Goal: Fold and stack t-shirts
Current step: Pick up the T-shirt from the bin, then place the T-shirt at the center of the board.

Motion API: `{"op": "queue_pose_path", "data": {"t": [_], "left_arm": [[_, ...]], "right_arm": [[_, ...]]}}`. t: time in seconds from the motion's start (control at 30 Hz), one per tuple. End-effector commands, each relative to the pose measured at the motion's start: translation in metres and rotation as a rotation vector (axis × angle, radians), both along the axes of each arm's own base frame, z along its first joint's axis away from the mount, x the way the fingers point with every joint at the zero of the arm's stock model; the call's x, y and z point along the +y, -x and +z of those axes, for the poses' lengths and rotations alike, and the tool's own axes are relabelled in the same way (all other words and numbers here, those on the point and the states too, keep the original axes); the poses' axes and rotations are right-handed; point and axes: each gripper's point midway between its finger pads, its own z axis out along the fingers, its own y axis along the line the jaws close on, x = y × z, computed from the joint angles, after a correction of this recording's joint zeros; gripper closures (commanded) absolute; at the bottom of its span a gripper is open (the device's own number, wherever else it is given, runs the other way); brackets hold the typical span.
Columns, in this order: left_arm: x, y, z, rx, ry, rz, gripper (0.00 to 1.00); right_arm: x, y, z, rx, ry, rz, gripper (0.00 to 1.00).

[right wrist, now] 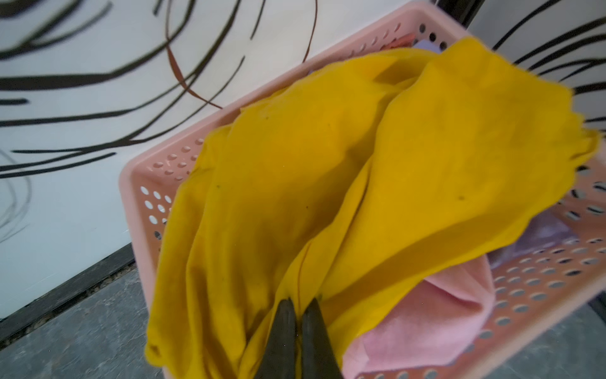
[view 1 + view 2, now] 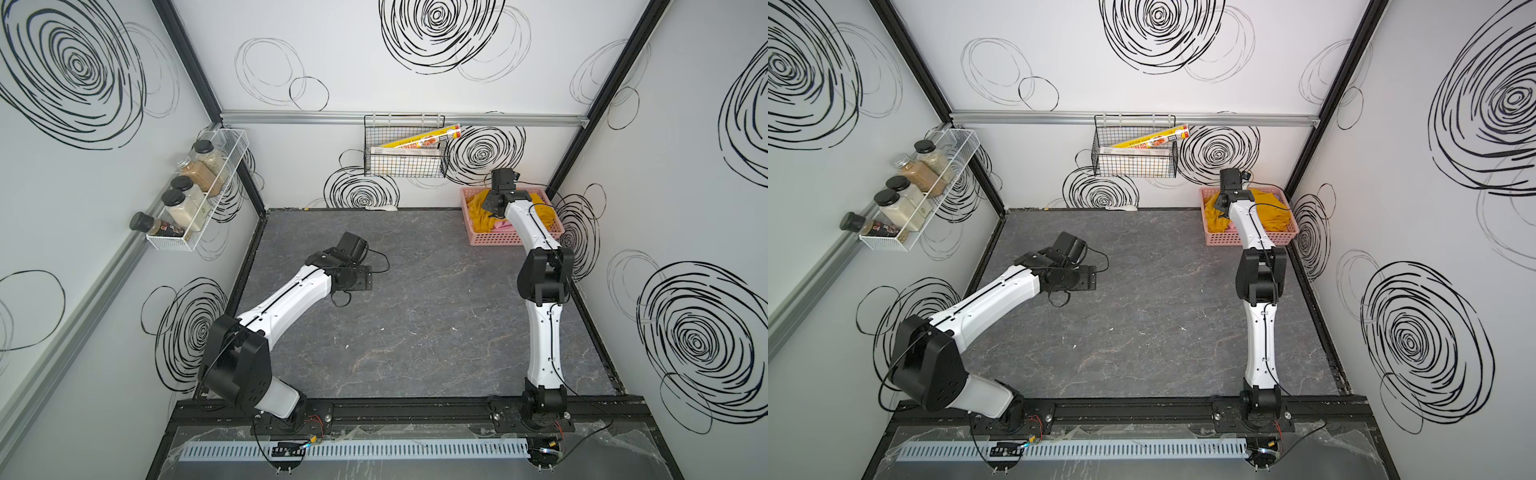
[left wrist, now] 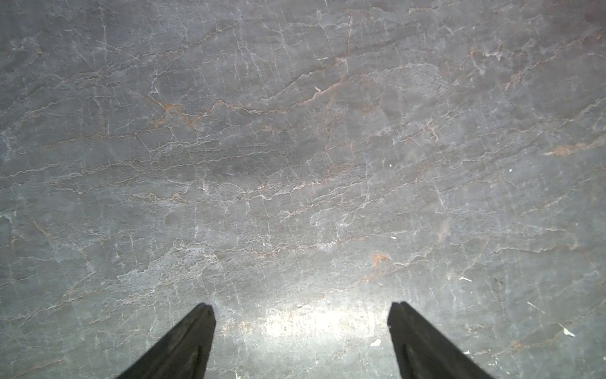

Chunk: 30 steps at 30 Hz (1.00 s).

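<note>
The yellow t-shirt [image 1: 426, 147] is matt cloth, the basket [image 1: 137, 174] smooth plastic.

Left gripper [image 3: 301, 315] spread wide (pointing down), right arm [image 2: 536, 232] outstretched, right gripper [image 1: 300, 306] pinching yellow t-shirt [image 1: 442, 157]

The t-shirt [image 1: 295, 164] is mustard-yellow, the basket [image 1: 137, 197] pink.

Two robot arms [image 2: 286, 291]. One yellow shirt [image 1: 295, 164], one pink shirt [image 1: 426, 311], one lavender shirt [image 1: 544, 234], in one pink basket [image 1: 144, 183] at 1 o'clock. Five jars [image 2: 183, 208] in one white rack [image 2: 170, 243] at 10 o'clock. Two boxes [image 2: 419, 139] in one wire basket [image 2: 415, 170] at 12 o'clock.
</note>
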Motion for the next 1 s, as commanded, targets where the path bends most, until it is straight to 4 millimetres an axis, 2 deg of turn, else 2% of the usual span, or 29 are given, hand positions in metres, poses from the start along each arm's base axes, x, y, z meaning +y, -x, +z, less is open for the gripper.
{"op": "queue_pose_path", "data": {"t": [0.0,0.1,0.17,0.23,0.3,0.37,0.43,0.5,0.6,0.7,0.83,0.97], "left_arm": [[0.005,0.000,0.008,-0.035,0.009,0.020,0.11],[0.005,0.003,0.011,-0.047,0.021,0.024,0.11],[0.004,0.005,0.011,-0.050,0.037,0.020,0.11],[0.000,0.010,0.008,-0.041,0.058,0.011,0.11],[-0.004,0.017,0.002,-0.022,0.068,-0.001,0.11],[-0.009,0.024,-0.004,-0.006,0.079,-0.015,0.11],[-0.016,0.033,-0.009,0.004,0.096,-0.035,0.11],[-0.021,0.042,-0.015,0.019,0.111,-0.046,0.12],[-0.028,0.053,-0.027,0.047,0.134,-0.057,0.12],[-0.033,0.062,-0.040,0.086,0.134,-0.056,0.13],[-0.025,0.063,-0.038,0.077,0.071,0.010,0.13],[-0.014,0.058,-0.023,0.012,0.046,0.125,0.13]], "right_arm": [[-0.004,0.039,0.164,-0.267,0.023,0.005,1.00],[-0.004,0.077,0.247,-0.423,0.022,0.019,1.00],[0.009,0.104,0.300,-0.536,0.017,0.091,1.00],[0.038,0.138,0.357,-0.674,-0.007,0.251,1.00],[0.077,0.176,0.400,-0.792,-0.013,0.436,1.00],[0.119,0.218,0.430,-0.884,0.013,0.575,1.00],[0.160,0.263,0.448,-0.947,0.040,0.697,1.00],[0.178,0.297,0.455,-0.968,0.003,0.757,1.00],[0.182,0.323,0.449,-0.927,-0.078,0.796,1.00],[0.169,0.332,0.414,-0.824,-0.078,0.762,1.00],[0.146,0.345,0.337,-0.739,-0.100,0.673,1.00],[0.149,0.340,0.213,-0.496,-0.133,0.657,1.00]]}}
